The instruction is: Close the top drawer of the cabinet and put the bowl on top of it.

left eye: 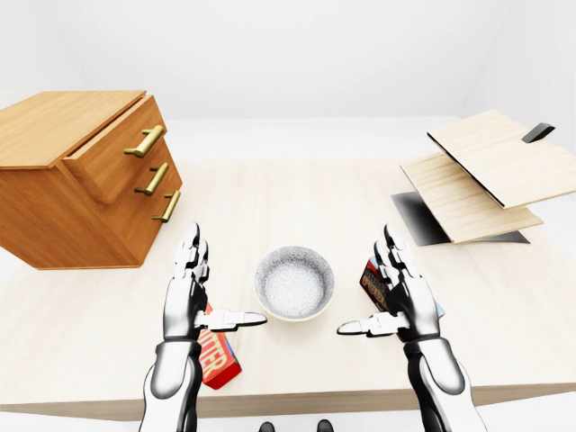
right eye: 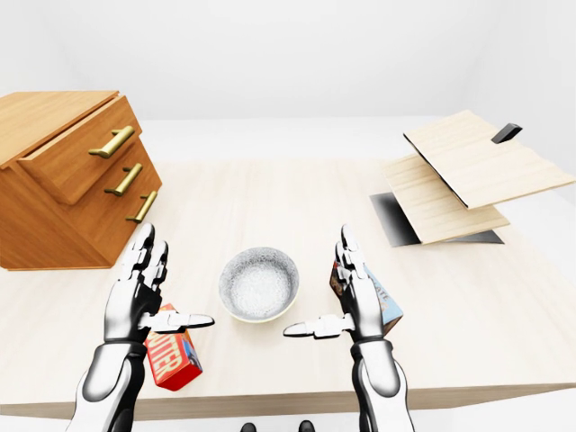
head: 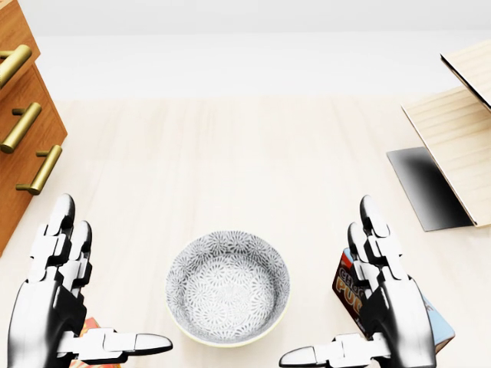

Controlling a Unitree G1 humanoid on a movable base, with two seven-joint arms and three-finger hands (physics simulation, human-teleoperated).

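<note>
Bowl (head: 228, 288) sits btwn left hand (head: 54, 295) & right hand (head: 387, 299), both fingers spread, empty; top drawer (left eye: 117, 153) ajar upper-left.

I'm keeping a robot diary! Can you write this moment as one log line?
top drawer: open | bowl: on table, untouched | left hand: open | right hand: open

In the head view, the cabinet (head: 23, 146) is cut by the left edge, so only its brass handles and part of the drawer fronts are seen. The red box (left eye: 219, 358) is partly hidden behind the left hand (left eye: 189, 297), and the dark box (right eye: 373, 297) behind the right hand (right eye: 357, 301); their lettering cannot be fully read.
</note>
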